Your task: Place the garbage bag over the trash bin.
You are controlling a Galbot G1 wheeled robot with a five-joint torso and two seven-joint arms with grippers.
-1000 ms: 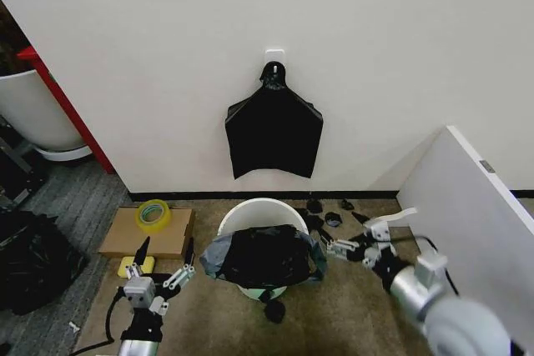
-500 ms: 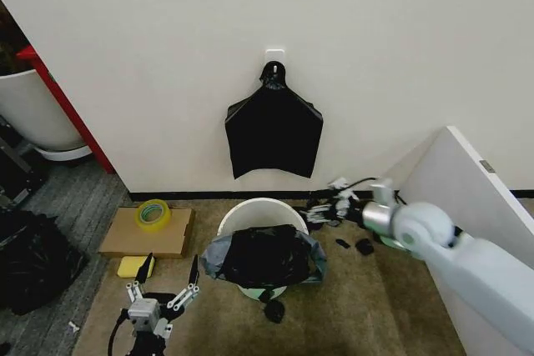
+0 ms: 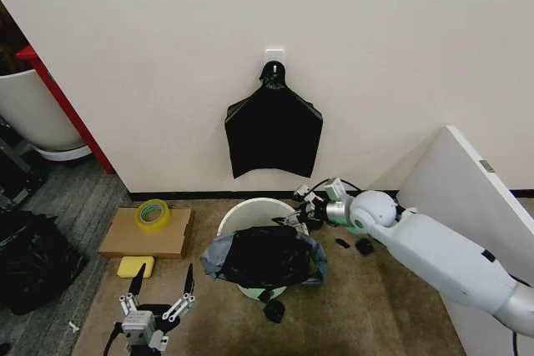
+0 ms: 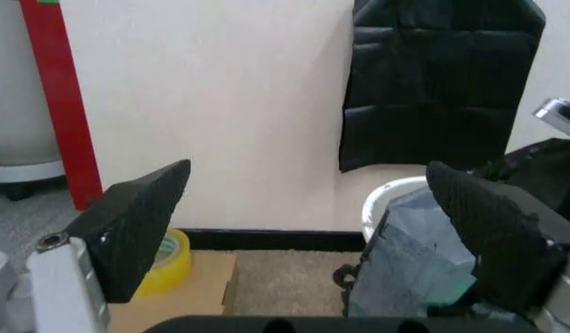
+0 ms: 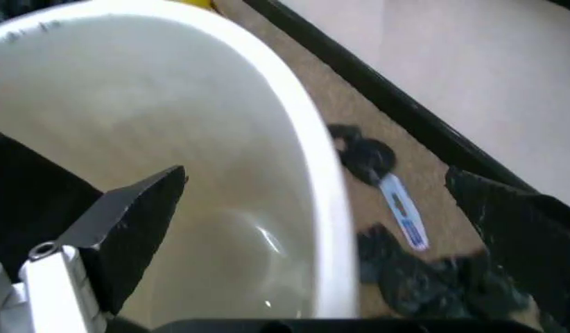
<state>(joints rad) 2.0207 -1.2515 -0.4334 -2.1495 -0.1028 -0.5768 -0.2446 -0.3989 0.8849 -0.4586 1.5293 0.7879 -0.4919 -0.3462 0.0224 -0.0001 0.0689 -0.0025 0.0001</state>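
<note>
A: Between the spread fingers of the right gripper (image 3: 302,206) sits the far rim of the trash bin (image 3: 250,210), nothing held.

B: And the garbage bag (image 3: 265,258)?

A: Draped over the near rim, toward the robot from those fingers. The left gripper (image 3: 158,288) hangs wide open, farther off.
</note>
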